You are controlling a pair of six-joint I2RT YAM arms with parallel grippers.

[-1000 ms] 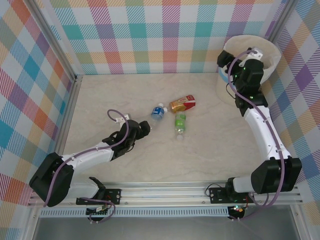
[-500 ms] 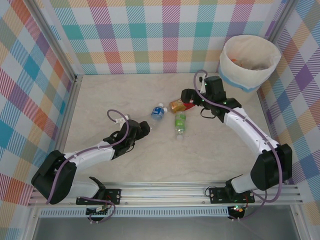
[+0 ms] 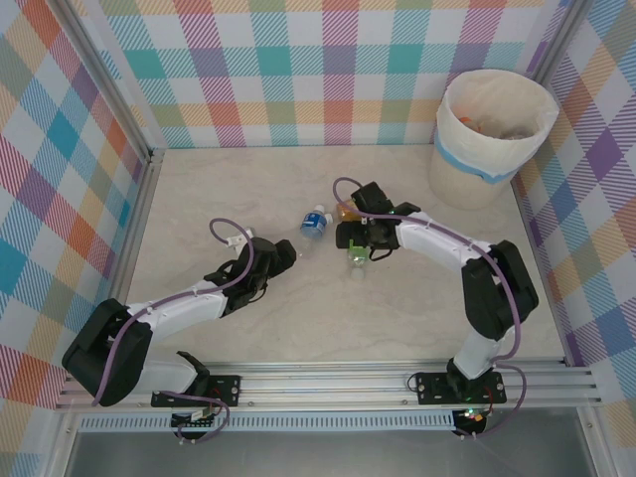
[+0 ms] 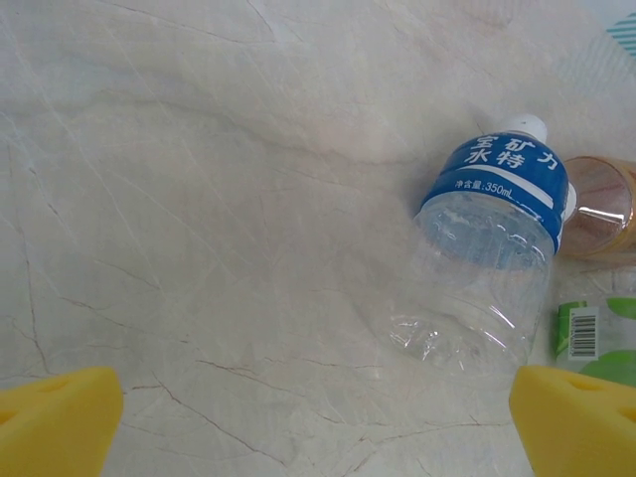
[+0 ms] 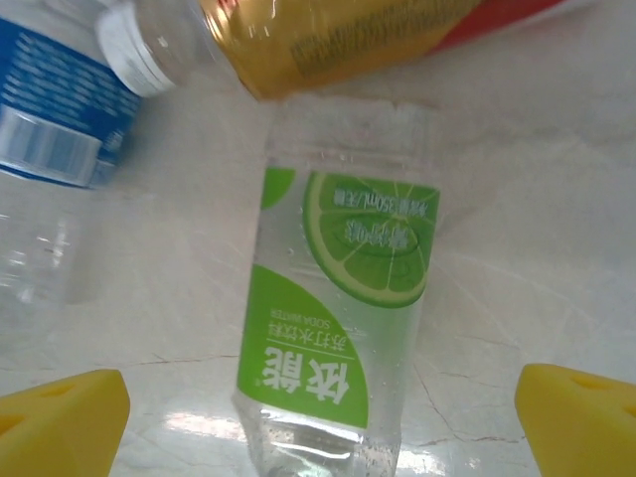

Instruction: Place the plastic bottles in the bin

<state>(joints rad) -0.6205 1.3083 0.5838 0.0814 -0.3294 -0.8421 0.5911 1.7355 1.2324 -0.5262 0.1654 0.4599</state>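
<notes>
Three plastic bottles lie close together mid-table. The blue-labelled one [image 3: 315,223] [image 4: 492,253] lies just ahead of my open left gripper [image 3: 289,255] [image 4: 318,427], off to its right side and apart from the yellow fingertips [image 4: 581,417]. My right gripper [image 3: 357,237] [image 5: 323,417] hangs open over the green lime-labelled bottle [image 3: 357,256] [image 5: 343,298], which lies between its spread fingers without touching them. The orange-gold bottle [image 3: 346,210] [image 5: 348,40] [image 4: 596,204] lies beyond, partly hidden under the right arm. The bin [image 3: 495,149] stands at the far right.
The bin's cream bag holds something orange [image 3: 477,124]. Checked walls close the table on the left, back and right, with a metal rail [image 3: 139,229] along the left edge. Bare marble lies around the bottles and in front of both arms.
The right arm has swung from above the bin down and left to the bottles, ending over the green one. The left arm has barely moved. Both grippers have stayed open.
</notes>
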